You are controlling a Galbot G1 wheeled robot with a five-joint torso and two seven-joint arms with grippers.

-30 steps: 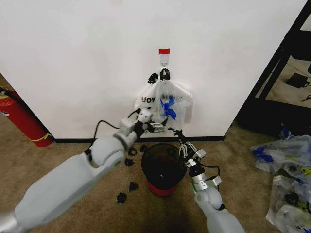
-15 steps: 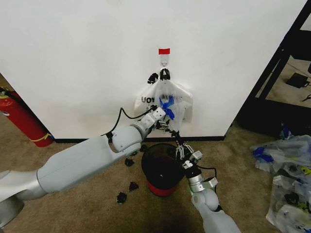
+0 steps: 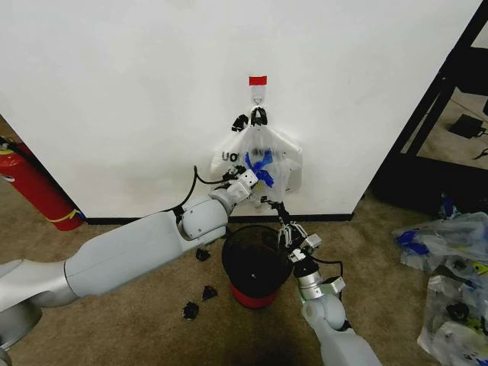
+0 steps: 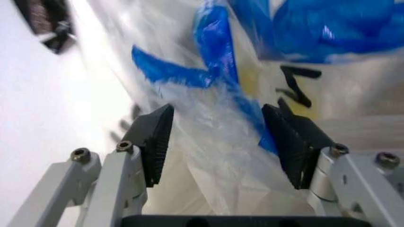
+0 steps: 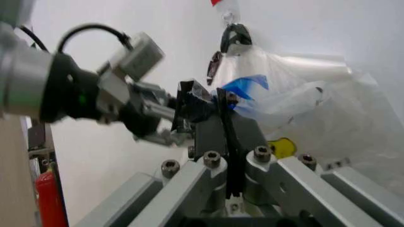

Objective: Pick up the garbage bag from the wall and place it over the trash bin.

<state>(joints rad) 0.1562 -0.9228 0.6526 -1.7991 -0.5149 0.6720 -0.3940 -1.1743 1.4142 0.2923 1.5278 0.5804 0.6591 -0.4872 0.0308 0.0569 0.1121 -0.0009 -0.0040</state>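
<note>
The garbage bag (image 3: 259, 164) hangs flat against the wall (image 3: 137, 91) from a small hook (image 3: 258, 97) under a red tape strip (image 3: 258, 80). Its black handles (image 3: 258, 117) are looped at the hook. Long axis vertical: handles up, body spreading downward, lower edge clear of the carpet (image 3: 114, 313).

Left tool (image 3: 255, 178) is at the bag's lower front. In the left wrist view its jaws are spread, with a fold of clear film and blue patch (image 4: 218, 118) between the pads (image 4: 154, 142), not pinched.

Right tool (image 3: 280, 216) sits just below the bag, above the far rim of the trash bin (image 3: 255, 263). In the right wrist view its fingers (image 5: 224, 137) are pressed together, holding a thin black strip of plastic.

The bin stands upright on the carpet directly under the bag, near the black baseboard (image 3: 114, 221), mouth open.

Room: red fire extinguisher (image 3: 34, 187) by the wall at left, small black pieces (image 3: 200, 293) on the carpet left of the bin, loose bags (image 3: 450, 282) at right, dark frame (image 3: 446, 99) beyond. The carpet between the bin and those loose bags is open.
</note>
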